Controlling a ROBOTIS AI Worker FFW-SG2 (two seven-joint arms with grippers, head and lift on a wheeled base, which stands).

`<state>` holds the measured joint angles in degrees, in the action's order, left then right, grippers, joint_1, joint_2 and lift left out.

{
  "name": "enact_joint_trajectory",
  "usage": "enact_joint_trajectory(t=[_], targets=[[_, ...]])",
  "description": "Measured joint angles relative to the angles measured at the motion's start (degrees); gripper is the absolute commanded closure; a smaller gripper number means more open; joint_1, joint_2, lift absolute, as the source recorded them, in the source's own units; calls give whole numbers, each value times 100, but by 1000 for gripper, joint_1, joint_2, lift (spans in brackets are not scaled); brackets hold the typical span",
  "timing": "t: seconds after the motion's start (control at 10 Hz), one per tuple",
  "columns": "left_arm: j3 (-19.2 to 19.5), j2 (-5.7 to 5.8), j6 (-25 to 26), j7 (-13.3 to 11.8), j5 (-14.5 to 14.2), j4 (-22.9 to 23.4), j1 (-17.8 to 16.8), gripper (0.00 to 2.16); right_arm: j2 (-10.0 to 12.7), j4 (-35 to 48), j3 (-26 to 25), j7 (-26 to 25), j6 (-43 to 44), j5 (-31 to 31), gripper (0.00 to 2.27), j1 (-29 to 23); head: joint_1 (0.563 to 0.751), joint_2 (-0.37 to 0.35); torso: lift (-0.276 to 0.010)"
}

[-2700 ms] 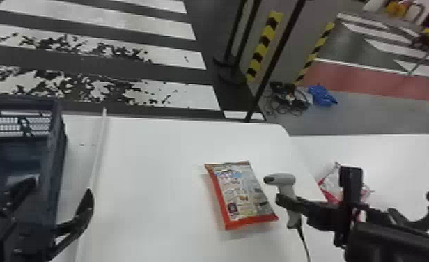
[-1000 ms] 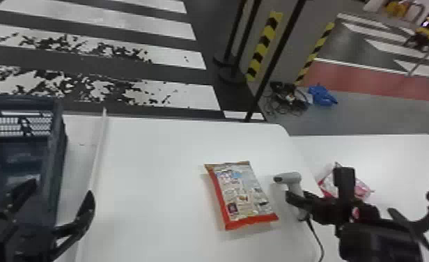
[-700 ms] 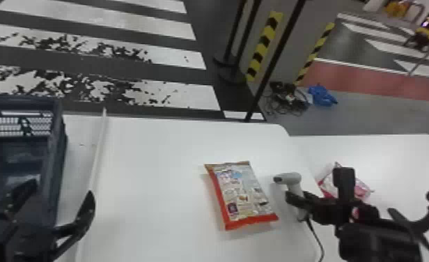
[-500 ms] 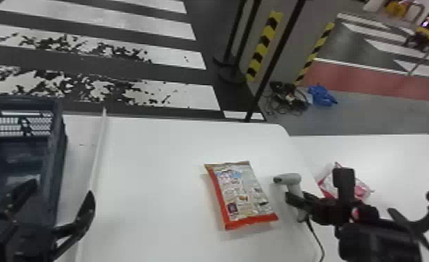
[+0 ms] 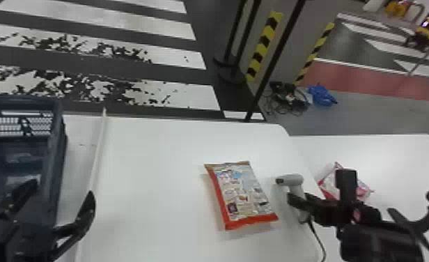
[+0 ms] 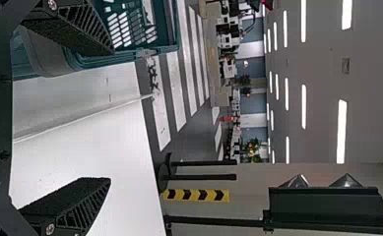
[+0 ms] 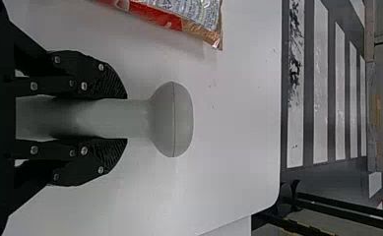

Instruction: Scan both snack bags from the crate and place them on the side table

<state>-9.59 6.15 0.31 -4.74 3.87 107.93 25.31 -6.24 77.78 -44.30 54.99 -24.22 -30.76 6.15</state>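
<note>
At the far left stands a dark blue plastic crate [image 5: 60, 139] with latticed walls, its near part overlapped by the black two-fingered left pincer [image 5: 63, 191]. That pincer is released, its fingers spread well apart, as the left wrist view also shows. Just right of the crate, a thin pale ridge [image 5: 99, 149] runs from the far edge of the white bench [image 5: 154, 174] towards the near side.

Further right, a flat snack bag with a red border and a pale, densely printed face [image 5: 241, 195] lies on the bench, slightly askew. Just beside it is the grey handheld scanner [image 5: 290, 180] (its rounded head turned towards the bag), with a dark cable [image 5: 316, 233] trailing below. The black right pincer [image 5: 295, 202] is closed around the scanner's handle, a finger on either side in the right wrist view.

Beyond it, a crumpled red-and-white snack bag [image 5: 330, 181] rests on the white side bench [image 5: 398, 153], partly hidden by the right arm.
</note>
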Motion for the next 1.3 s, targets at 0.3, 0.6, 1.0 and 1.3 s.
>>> enact_joint_trajectory(t=[0.3,0.6,1.0,1.3], targets=[[-8,-4,0,0,0,0,0,83,8,1,-7,-40,0,0,124,0,695,-350,-98],[-8,-5,0,0,0,0,0,83,96,378,-180,-50,-293,69,120,-38,695,-350,-98],[-7,0,0,0,0,0,0,83,336,1680,-238,218,-1935,671,120,-353,695,-350,-98],[-12,0,0,0,0,8,0,83,445,2393,-201,717,-3702,1122,124,-445,695,-350,-98]])
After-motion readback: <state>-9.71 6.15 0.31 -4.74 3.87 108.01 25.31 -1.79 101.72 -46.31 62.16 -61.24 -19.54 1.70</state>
